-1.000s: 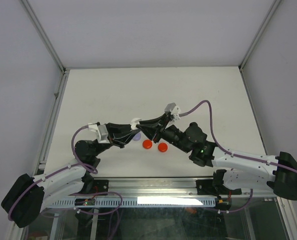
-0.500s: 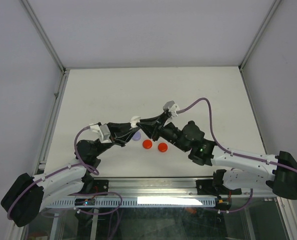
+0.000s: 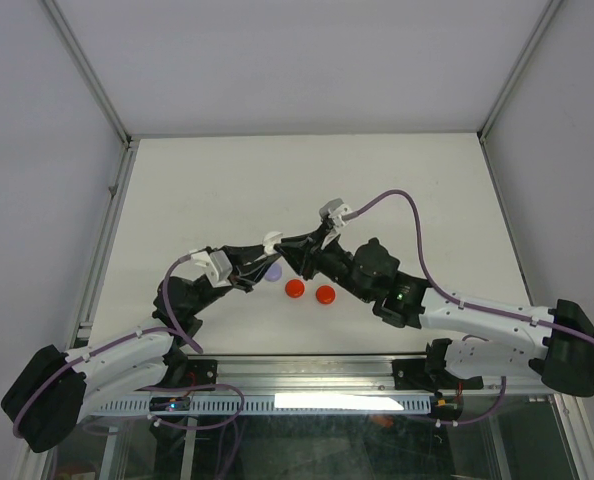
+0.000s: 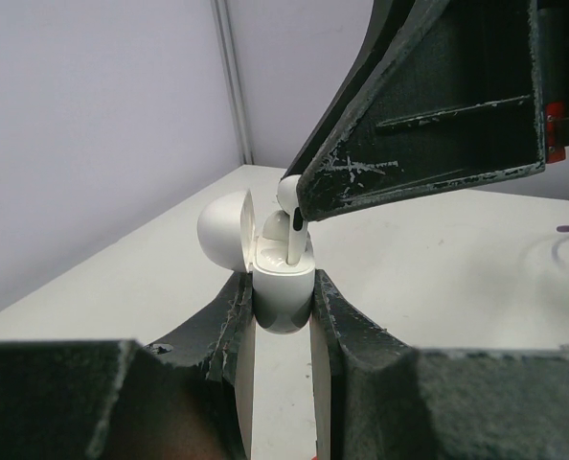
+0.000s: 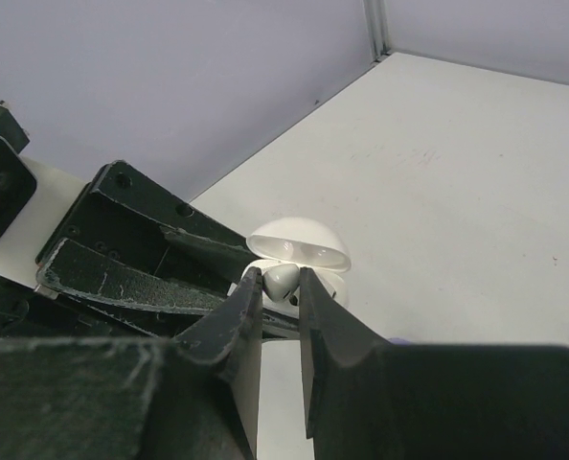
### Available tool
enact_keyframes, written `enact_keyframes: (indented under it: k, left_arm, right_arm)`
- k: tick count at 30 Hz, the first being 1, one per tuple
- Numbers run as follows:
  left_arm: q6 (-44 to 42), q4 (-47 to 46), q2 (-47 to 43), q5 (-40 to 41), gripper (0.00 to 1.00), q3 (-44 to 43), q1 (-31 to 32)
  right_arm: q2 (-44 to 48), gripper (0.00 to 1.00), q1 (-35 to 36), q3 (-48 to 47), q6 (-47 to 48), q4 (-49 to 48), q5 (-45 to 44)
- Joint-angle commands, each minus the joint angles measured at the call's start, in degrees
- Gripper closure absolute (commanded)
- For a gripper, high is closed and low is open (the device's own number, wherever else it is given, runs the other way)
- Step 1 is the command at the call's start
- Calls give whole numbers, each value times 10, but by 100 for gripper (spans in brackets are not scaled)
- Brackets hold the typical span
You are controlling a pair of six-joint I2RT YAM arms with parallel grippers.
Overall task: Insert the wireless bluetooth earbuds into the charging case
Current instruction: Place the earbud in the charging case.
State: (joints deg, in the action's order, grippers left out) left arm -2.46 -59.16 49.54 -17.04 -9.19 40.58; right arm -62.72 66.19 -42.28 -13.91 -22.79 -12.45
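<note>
A white charging case (image 4: 283, 287) with its lid (image 4: 222, 232) swung open is clamped by the body between the fingers of my left gripper (image 4: 283, 309), held above the table. My right gripper (image 5: 282, 284) is shut on a white earbud (image 5: 282, 278) by its head. The earbud (image 4: 295, 226) stands upright with its stem down inside the case's right-hand socket. In the top view both grippers meet at the case (image 3: 270, 242) near the table's middle. Any other earbuds are out of view.
Two round red discs (image 3: 294, 288) (image 3: 325, 294) lie on the white table (image 3: 397, 170) just in front of the grippers. A lilac disc (image 3: 273, 270) shows partly under the left arm. Frame rails (image 3: 107, 225) border the table.
Both wrists have drawn a little closer together around the case. The right wrist has shifted left and away from the bases. The case stays in the same spot.
</note>
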Motion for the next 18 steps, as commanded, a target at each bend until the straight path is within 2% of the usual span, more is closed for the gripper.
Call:
enact_keyframes:
  k: [1,5,18]
  left_arm:
    - [-20,-53,-9,27,100,-27,7]
    - [-7,-83,-7,44,100,-17,9]
    - [-40,-58,-4,37,100,-22,11]
  right_arm:
    - [-7,100,1,-22,-21,25,-34]
    - [-4,100,0,-17,-33,25,-51]
    - [-31,100,0,-53,-61,86,-61]
